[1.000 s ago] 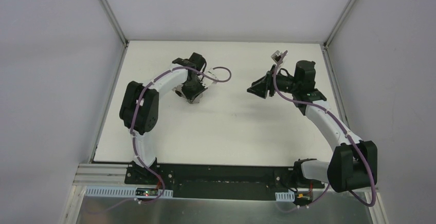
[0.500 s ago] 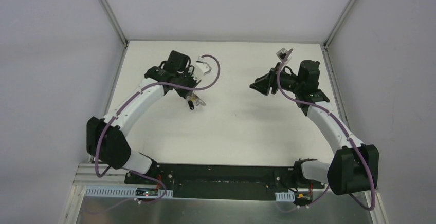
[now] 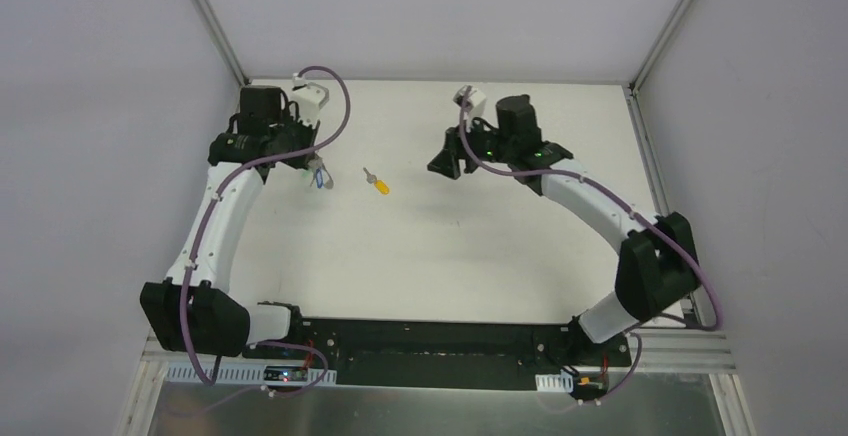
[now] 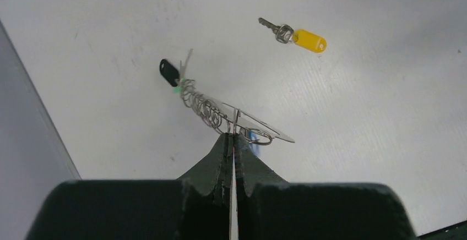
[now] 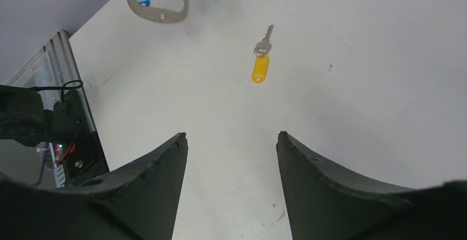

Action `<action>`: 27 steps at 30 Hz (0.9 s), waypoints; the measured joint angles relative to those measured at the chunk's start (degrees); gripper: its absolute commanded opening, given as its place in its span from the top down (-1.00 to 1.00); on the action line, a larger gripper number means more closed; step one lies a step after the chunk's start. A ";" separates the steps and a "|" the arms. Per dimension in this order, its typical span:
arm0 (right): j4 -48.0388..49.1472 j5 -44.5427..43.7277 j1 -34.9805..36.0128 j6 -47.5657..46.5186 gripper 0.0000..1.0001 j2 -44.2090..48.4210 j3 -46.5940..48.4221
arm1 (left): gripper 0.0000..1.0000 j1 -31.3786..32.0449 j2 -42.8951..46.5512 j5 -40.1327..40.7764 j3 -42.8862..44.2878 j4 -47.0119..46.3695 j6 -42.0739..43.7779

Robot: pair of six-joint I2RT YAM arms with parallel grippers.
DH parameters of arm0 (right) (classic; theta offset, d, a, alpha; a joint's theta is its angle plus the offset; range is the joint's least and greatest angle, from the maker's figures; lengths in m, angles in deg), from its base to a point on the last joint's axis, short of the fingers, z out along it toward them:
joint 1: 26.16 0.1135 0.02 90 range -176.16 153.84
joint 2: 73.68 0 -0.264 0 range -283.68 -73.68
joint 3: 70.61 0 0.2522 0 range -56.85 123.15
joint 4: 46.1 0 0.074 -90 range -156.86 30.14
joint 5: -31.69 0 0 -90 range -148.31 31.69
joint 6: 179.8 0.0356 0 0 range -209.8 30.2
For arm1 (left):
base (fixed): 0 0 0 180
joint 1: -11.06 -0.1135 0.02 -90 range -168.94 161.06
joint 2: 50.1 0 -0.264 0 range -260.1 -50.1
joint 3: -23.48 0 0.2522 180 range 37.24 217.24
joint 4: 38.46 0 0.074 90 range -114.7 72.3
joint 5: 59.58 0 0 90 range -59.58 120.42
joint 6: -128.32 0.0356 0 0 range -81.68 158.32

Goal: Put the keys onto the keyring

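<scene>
Pale grey walls (image 3: pixel 100 106) box in the white table (image 3: pixel 450 256), and from my desk I see the left arm (image 3: pixel 225 206) stretched to the far left part of it. The left jaws are pinched tight on the thin edge of the keyring (image 4: pixel 259 130). A string of small wire rings (image 4: pixel 202 107) trails off the keyring, with a black-headed key (image 4: pixel 169 71) at its end, a scrap of green beside that and a bit of blue close under the fingertips. I cannot tell whether the dangling pieces touch the table. The yellow-headed key (image 3: pixel 377 182) lies flat and alone on the table between the two arms, apart from the keyring. The right arm (image 3: pixel 590 201) reaches in from the other side. The right jaws stand wide and hold nothing, their two dark fingers (image 5: pixel 148 190) framing bare table. The yellow-headed key lies ahead of them, head nearer, silver blade pointing away.
</scene>
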 measured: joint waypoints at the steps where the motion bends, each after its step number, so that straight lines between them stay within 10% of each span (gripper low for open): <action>1: -0.79 -1.55 1.77 -0.68 -0.31 -2.21 1.97 | 1.00 -0.74 0.72 -0.02 0.00 0.04 -0.17; 27: -22.62 -22.43 19.80 -12.68 -0.17 -56.76 57.31 | 1.00 -14.71 5.22 -0.11 -1.22 0.50 -5.14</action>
